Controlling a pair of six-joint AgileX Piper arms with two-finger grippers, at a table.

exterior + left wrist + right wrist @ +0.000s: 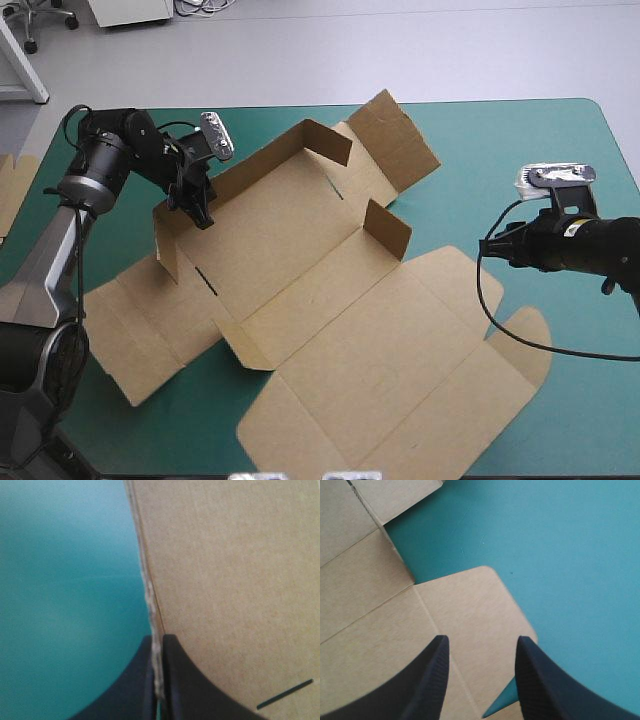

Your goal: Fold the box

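The brown box lies spread across the teal-green table, its big lid panel flat toward the near edge. A far wall, a short inner flap and the left wall stand raised. My left gripper is shut on the top edge of the far wall. In the left wrist view the thin board edge runs between the closed left gripper. My right gripper hovers by the box's right side. It is open over a rounded flap, touching nothing.
More brown board shows at the table's left edge. Bare teal-green cover lies to the right of the box, beyond the rounded flap. A narrow slit is cut in the panel beside the held wall.
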